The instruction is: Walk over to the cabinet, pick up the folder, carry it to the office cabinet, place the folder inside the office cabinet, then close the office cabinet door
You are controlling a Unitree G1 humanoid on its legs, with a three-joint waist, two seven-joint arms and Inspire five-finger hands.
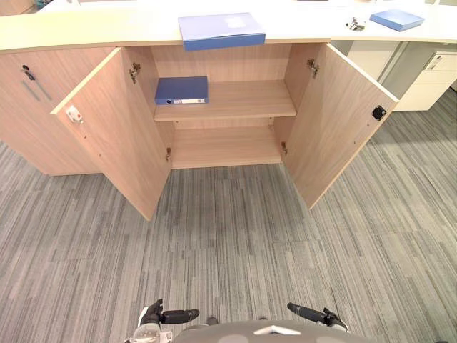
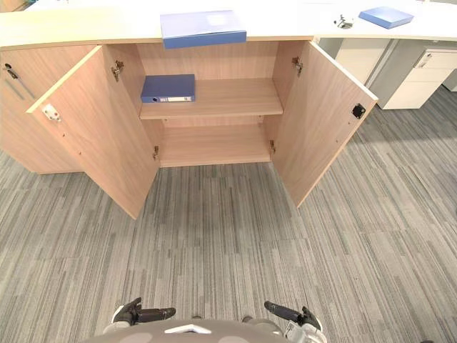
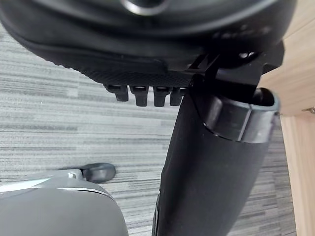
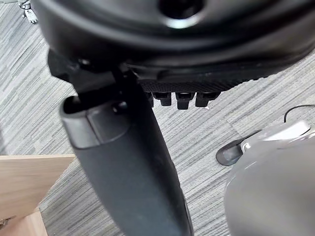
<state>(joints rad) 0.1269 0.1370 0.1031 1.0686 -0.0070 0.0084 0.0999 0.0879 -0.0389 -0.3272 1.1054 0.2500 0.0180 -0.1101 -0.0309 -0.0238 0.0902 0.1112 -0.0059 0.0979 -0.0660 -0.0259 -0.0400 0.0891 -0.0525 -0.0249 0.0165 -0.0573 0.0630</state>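
A light blue folder [image 1: 221, 30] lies flat on the pale countertop, overhanging its front edge above the open wooden cabinet [image 1: 243, 102]. A darker blue folder [image 1: 181, 90] lies on the left of the cabinet's upper shelf. Both cabinet doors, left [image 1: 114, 128] and right [image 1: 339, 121], stand wide open. My left hand [image 1: 170, 315] and right hand [image 1: 313, 314] hang low at the near edge of the eye views, far from the cabinet. Their fingers are straight and they hold nothing. The wrist views show the left hand [image 3: 147, 49] and right hand [image 4: 172, 49] over bare carpet.
Another blue folder [image 1: 396, 19] and a small metal object [image 1: 355, 24] lie on the counter at the far right. A white drawer unit [image 1: 428, 78] stands right of the cabinet. Grey striped carpet [image 1: 235, 243] stretches from me to the cabinet.
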